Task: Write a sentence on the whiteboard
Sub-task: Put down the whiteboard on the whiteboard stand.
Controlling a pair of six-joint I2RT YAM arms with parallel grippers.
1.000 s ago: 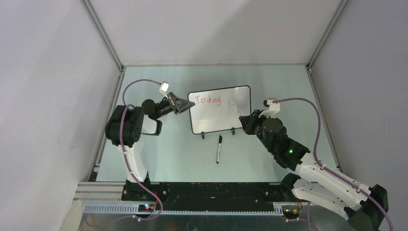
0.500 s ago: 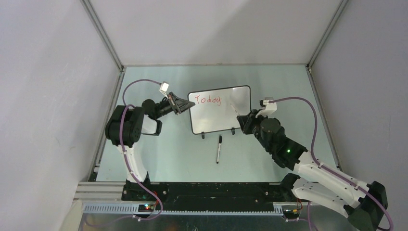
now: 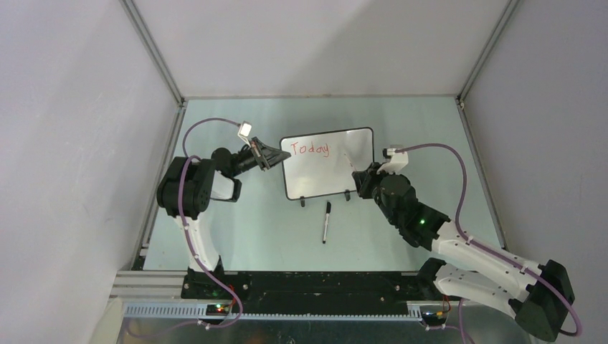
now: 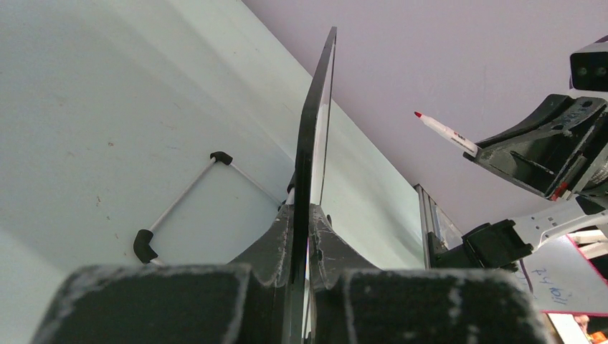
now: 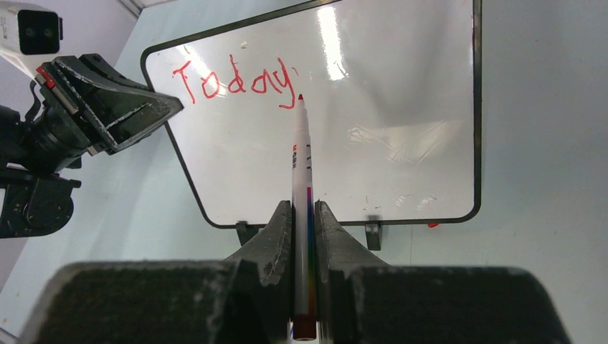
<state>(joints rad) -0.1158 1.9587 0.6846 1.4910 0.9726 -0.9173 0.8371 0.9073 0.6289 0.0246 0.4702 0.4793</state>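
Left wrist view: left end effector [image 4: 301,215] clamps whiteboard [image 4: 309,143] edge; marker [image 4: 446,133] hovers apart.

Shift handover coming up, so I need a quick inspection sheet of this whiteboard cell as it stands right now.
Surface: pale table, bare apart from the items below.
Job's things: whiteboard upright on its feet; sentence reads only "Today" in red; red marker uncapped, tip held off the board face.
Clutter: black pen lying on the table in front of the board.
Grippers: left gripper shut on the whiteboard's left edge; right gripper shut on the red marker.
Cables: purple cables loop along both arms, clear of the board.
Surroundings: plain grey walls, metal frame posts; a sheet with blue writing and some coloured items beyond the table.
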